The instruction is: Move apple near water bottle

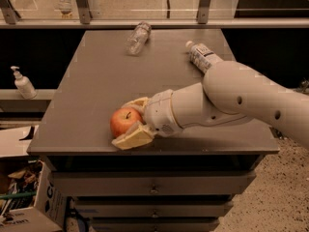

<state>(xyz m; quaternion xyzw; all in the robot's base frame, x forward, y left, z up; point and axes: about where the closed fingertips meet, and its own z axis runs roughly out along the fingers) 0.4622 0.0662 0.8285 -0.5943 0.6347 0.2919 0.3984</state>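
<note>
Your apple (123,122) sits on the table (91,88) near its front edge, left of centre, stem up. The gripper (122,124) is right at it: its 2 pale fingers (135,138) are closing on the apple, 1 against the far side and 1 against the near side, low by the tabletop. The near finger reaches about as far left as the apple's left edge. The arm (227,98) reaches in from your right across the table.

The water bottle (137,36) lies on its side near the far edge, well apart from the apple. A fatter bottle (201,57) with a white cap lies at the far right, partly hidden behind the arm. Off the table, you have a pump dispenser (22,83) on a ledge to the left.
</note>
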